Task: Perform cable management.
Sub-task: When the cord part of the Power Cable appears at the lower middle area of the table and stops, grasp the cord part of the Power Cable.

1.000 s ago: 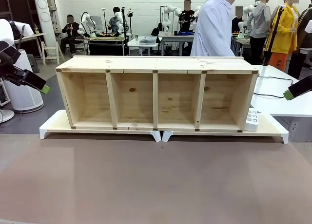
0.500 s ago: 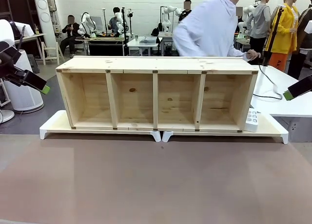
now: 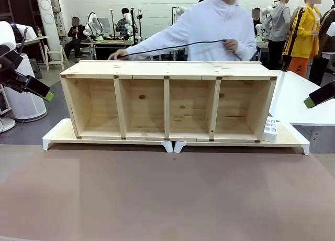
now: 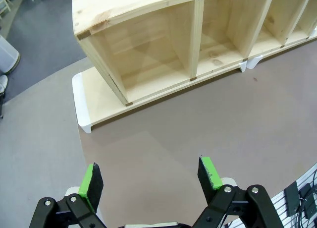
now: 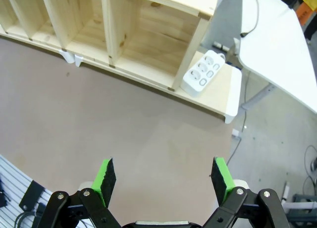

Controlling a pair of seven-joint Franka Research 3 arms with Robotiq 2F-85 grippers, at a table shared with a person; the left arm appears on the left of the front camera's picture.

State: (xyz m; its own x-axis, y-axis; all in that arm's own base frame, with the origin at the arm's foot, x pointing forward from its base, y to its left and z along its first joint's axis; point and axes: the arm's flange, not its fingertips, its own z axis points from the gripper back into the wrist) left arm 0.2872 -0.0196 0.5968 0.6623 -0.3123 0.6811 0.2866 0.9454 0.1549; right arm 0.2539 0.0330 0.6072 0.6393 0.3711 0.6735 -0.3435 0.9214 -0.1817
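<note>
Cable [image 3: 178,44], stretched between person's hands [image 3: 230,43] above shelf [image 3: 167,69] along worktop's [image 3: 167,199] far edge; left pincer [image 4: 148,171] and right pincer [image 5: 162,171] released, empty, well apart from it.

The cable [image 3: 183,44] is black, the power strip [image 5: 203,75] white

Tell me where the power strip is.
Front view, right side: the power strip lies on the white platform, beside the right end of the wooden shelf.
</note>
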